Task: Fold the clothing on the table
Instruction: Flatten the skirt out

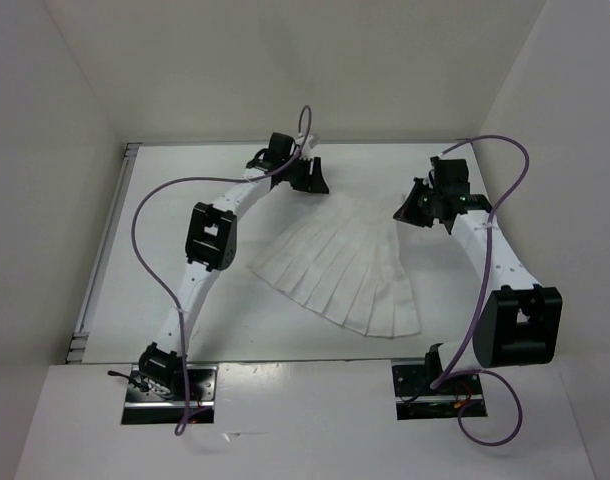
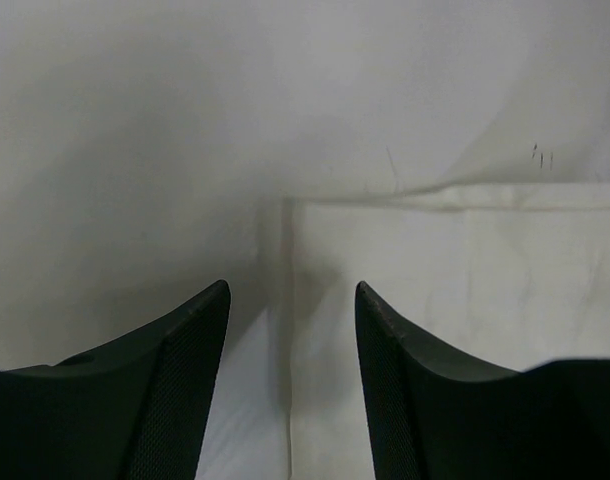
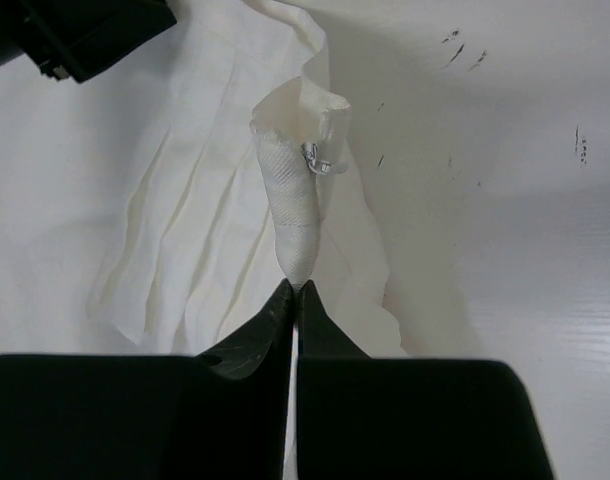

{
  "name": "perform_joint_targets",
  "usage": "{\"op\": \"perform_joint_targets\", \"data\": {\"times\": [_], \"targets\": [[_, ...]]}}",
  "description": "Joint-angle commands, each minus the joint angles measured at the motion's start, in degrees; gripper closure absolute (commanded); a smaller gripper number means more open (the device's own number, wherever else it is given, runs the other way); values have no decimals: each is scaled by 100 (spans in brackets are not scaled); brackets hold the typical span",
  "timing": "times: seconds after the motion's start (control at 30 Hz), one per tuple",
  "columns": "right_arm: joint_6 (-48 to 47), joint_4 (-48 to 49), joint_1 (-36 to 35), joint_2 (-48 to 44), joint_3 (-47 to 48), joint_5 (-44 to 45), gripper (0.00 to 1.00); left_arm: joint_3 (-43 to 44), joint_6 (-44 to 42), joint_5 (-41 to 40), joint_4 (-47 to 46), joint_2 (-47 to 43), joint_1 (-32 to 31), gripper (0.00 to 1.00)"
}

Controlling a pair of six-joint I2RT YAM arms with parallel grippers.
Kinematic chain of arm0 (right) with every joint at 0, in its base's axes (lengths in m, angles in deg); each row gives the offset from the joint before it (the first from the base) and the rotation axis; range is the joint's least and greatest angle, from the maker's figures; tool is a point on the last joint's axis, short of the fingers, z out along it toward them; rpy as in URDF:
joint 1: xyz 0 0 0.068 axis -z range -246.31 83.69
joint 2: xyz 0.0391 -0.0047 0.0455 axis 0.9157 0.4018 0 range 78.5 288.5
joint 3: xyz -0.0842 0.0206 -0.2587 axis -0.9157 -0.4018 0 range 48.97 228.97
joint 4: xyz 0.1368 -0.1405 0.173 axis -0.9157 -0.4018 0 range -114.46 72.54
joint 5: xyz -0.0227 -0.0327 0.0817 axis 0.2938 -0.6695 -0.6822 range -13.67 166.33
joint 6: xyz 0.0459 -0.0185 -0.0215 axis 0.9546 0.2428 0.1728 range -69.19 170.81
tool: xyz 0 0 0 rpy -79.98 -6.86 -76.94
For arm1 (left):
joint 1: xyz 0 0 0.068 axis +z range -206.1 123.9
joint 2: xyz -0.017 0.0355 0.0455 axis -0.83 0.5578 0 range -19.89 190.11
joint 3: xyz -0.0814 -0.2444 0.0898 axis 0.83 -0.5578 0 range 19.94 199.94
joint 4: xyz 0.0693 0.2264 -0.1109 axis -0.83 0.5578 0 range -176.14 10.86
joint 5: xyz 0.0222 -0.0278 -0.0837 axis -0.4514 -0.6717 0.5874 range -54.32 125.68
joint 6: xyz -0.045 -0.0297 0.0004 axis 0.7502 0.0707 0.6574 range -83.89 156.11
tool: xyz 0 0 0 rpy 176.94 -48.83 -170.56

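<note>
My right pincer (image 3: 296, 290) is clamped on a bunched corner of the clothing (image 1: 343, 272), which spreads ahead of its tips, probably to draw it over for a fold, while my left pincer (image 2: 291, 287) stands apart (nothing held), the cloth's other corner lying between its fingers on the table (image 1: 255, 325).

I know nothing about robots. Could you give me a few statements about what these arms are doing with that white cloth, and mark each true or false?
1. The right tool is pinching a bit of the clothing. True.
2. The left tool is clamped shut on the clothing. False: its fingers stand apart and grip nothing.
3. The clothing is white and pleated. True.
4. The clothing is folded into a neat square. False: it lies spread out like a fan on the table.
</note>
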Motion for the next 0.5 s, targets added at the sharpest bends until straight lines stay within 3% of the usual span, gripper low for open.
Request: {"op": "perform_joint_targets", "data": {"times": [0.0,0.07,0.1,0.13,0.37,0.47], "targets": [[-113,-140,7,-159,99,-57,99,1759,-78,282,837,871,-135,39],[-165,-140,7,-106,99,-57,99,3176,-78,282,1725,1505,-197,39],[-166,-140,59,-106,99,-57,99,3349,-78,282,1728,1508,-197,39],[-166,-140,59,-106,99,-57,99,2777,53,352,1336,1430,-197,39],[-166,-193,59,-106,152,-57,99,2929,-33,247,1560,1587,-302,44],[-166,-245,59,-106,204,-57,99,2929,-192,168,1815,1587,-302,56]]}}
